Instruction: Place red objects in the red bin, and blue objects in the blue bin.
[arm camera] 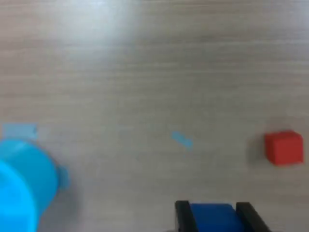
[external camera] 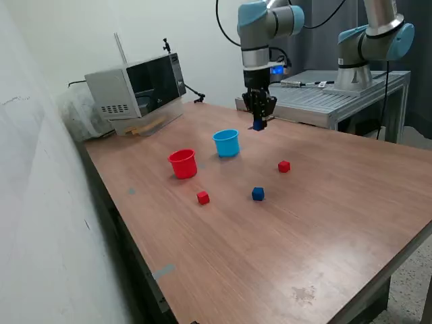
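Claw [external camera: 258,124] hanging above the tabletop [external camera: 324,229], raised clear of the wood, just to the exterior view's right of the blue cup [external camera: 227,143] and a little farther back. Pinched between its two dark fingers [arm camera: 182,215] sits a dark blue cube [arm camera: 212,218]; the wrist view shows the cube filling the gap between them, so the claw is closed narrow on it. Blue cup upright, open end up, with the red cup [external camera: 183,163] just beside it toward the exterior view's left and slightly nearer the front edge, also upright. Cannot tell from either view whether anything lies inside the cups. Three small cubes lying loose on the wood, well apart from each other: one red cube [external camera: 203,197] in front of the red cup, a second red cube [external camera: 284,166] off to the exterior view's right of the blue cup, and a second dark blue cube [external camera: 258,194] between those two, toward the front. Wrist view blurred; it catches the blue cup's side, one red cube, and a pale blue smudge on the wood. Grey microwave [external camera: 138,86] at the far corner of the tabletop, on the exterior view's left.
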